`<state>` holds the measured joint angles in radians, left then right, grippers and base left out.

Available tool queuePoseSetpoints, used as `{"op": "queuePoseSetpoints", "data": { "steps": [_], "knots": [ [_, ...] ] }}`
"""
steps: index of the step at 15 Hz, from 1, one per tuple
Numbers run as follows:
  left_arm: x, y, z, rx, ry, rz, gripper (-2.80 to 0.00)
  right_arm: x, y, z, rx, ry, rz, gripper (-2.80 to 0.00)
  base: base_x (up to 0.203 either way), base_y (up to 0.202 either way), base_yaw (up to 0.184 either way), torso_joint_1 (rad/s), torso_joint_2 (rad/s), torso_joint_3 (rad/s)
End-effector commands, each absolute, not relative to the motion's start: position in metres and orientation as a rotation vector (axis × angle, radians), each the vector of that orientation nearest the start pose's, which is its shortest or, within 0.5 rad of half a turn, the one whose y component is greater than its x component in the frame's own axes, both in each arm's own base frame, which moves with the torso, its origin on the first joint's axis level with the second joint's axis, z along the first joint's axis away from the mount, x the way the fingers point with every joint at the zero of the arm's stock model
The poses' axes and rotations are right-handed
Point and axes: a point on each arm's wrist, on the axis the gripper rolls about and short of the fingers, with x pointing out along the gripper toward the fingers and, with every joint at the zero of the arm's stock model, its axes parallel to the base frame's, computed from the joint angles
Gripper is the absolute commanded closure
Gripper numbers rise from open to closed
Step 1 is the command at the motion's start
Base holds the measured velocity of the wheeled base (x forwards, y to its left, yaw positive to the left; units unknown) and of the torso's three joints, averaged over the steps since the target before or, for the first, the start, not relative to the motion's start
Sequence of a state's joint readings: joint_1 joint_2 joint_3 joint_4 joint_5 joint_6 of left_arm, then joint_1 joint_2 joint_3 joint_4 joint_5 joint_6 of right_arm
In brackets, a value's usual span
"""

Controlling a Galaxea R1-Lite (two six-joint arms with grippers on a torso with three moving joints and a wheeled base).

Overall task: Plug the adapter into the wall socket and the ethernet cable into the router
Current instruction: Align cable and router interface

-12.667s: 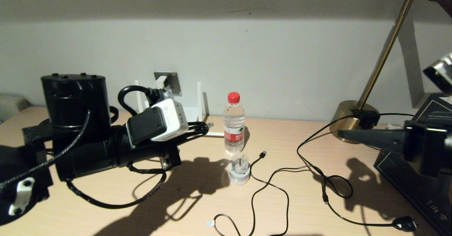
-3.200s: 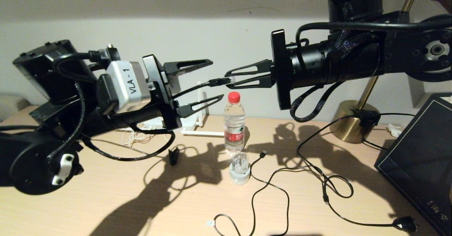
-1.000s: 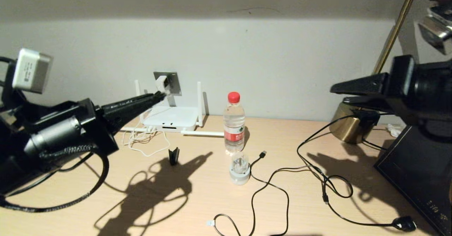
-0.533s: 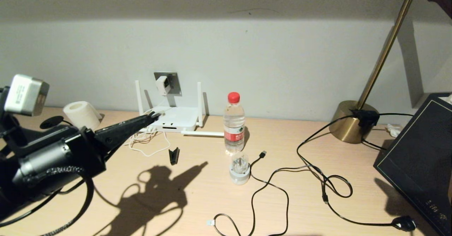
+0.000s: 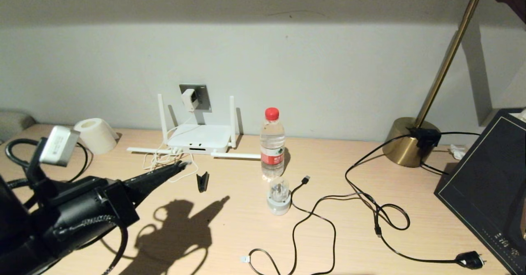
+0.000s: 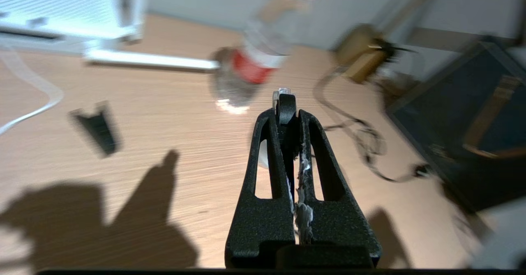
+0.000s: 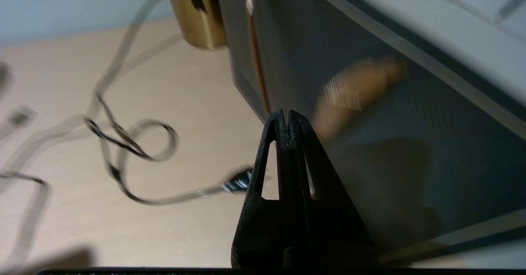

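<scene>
My left tool point(image 5: 181, 167) is held well above the near left of the table point(image 5: 230, 234), its two fingers pinched together on the plug end of the ethernet cable point(image 6: 282, 96). In the left wrist view the small clear tip pokes out just past the fingertips, so I have it by the plug body with the contacts free. I judge that plug light and hard but brittle: the clip tab could snap if I squeeze or twist, and the smooth plastic can pivot between narrow fingers. The hold should stay short, close behind the clear tip, so the plug cannot swing. The cable behind it I cannot follow in these views; being thin and limp, it will drag rather than push.

My right tool point(image 7: 287, 121) is off at the near right, over the edge of the dark box point(image 5: 485, 188); its fingers are pressed together with nothing between them.

Just beyond my left tool, a small black clip-like piece point(image 5: 201, 182) lies on the table, and white cord loops lie loose between me and the router point(image 5: 200, 137); I would keep the plug clear of those.

The router lies flat against the far wall, its dark slot facing me, two antennas upright and two lying flat. Above it, the adapter point(image 5: 189, 99) already sits on the wall socket point(image 5: 197, 96), its cord running down.
</scene>
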<state>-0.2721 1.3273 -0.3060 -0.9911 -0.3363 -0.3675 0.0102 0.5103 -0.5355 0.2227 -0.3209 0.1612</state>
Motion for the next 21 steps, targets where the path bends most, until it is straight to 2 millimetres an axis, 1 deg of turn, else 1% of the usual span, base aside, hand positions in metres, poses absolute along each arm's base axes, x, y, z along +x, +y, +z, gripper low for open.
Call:
{"op": "queuePoseSetpoints", "data": {
  "steps": [1,3,4,5,6,8,11,13,14,15,18,20,21],
  "knots": [
    [0.19,-0.059,0.165,-0.347,0.195,-0.537,0.0,-0.019,-0.007,0.176,0.054,0.095,-0.334,0.0,0.0,0.0,0.0,0.0,0.0,0.0],
    [0.205,-0.058,0.155,-0.276,0.218,-0.465,0.0,-0.037,-0.005,0.15,-0.027,0.033,-0.276,0.0,0.0,0.0,0.0,0.0,0.0,0.0],
    [0.212,-0.059,0.148,-0.24,0.236,-0.422,0.0,-0.042,-0.004,0.134,-0.051,0.014,-0.211,0.0,0.0,0.0,0.0,0.0,0.0,0.0],
    [0.22,-0.059,0.14,-0.216,0.252,-0.374,0.0,-0.039,-0.003,0.109,-0.075,0.037,-0.144,0.0,0.0,0.0,0.0,0.0,0.0,0.0],
    [0.227,-0.06,0.132,-0.206,0.262,-0.35,0.0,-0.033,-0.002,0.09,-0.087,0.057,-0.1,0.0,0.0,0.0,0.0,0.0,0.0,0.0],
    [0.238,-0.059,0.118,-0.196,0.257,-0.309,0.0,-0.022,0.0,0.076,-0.089,-0.021,-0.021,0.0,0.0,0.0,0.0,0.0,0.0,0.0],
    [0.258,-0.059,0.096,-0.188,0.235,-0.238,0.0,-0.021,0.001,0.075,-0.173,-0.044,0.029,0.0,0.0,0.0,0.0,0.0,0.0,0.0],
    [0.265,-0.059,0.085,-0.189,0.214,-0.225,0.0,-0.02,0.002,0.075,-0.133,-0.04,0.047,0.0,0.0,0.0,0.0,0.0,0.0,0.0],
    [0.262,-0.058,0.082,-0.189,0.21,-0.224,0.0,-0.02,0.001,0.074,-0.123,-0.038,0.026,0.0,0.0,0.0,0.0,0.0,0.0,0.0],
    [0.264,-0.059,0.077,-0.183,0.213,-0.226,0.0,-0.021,0.001,0.075,-0.136,-0.042,0.014,0.0,0.0,0.0,0.0,0.0,0.0,0.0],
    [0.263,-0.059,0.072,-0.146,0.208,-0.23,0.0,-0.02,0.001,0.074,-0.131,-0.042,0.016,0.0,0.0,0.0,0.0,0.0,0.0,0.0],
    [0.263,-0.06,0.064,-0.135,0.242,-0.231,0.0,-0.02,0.001,0.075,-0.061,-0.05,0.007,0.0,0.0,0.0,0.0,0.0,0.0,0.0],
    [0.26,-0.06,0.063,-0.135,0.248,-0.227,0.0,-0.02,0.0,0.074,-0.035,-0.049,-0.004,0.0,0.0,0.0,0.0,0.0,0.0,0.0]
  ]
}}
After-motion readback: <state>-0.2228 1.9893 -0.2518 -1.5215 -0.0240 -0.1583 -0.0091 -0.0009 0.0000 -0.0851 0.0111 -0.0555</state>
